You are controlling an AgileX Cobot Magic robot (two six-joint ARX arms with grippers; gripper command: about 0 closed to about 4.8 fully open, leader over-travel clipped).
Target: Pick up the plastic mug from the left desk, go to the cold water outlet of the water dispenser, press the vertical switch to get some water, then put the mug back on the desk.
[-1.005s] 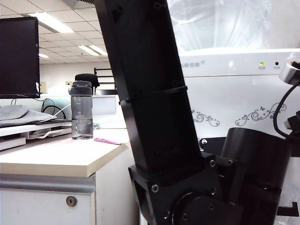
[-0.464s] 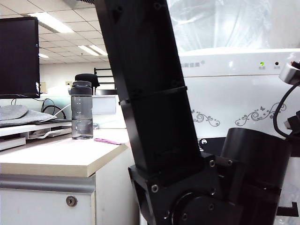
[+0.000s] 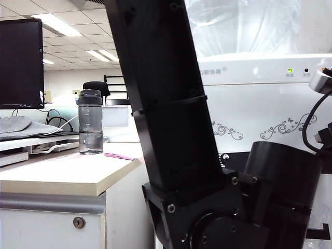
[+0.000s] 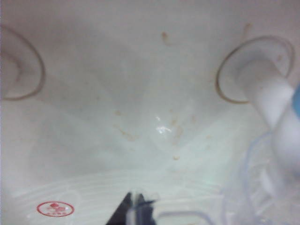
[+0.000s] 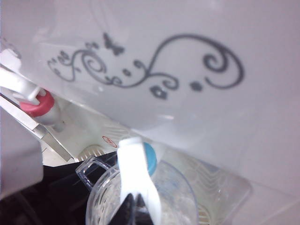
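No change in any exterior picture over the last second; left gripper (image 4: 137, 213) clamped on plastic mug (image 5: 145, 197) under cold water outlet (image 5: 149, 157); right gripper (image 5: 132, 206) closed against vertical switch (image 5: 136, 176); filling judged underway.
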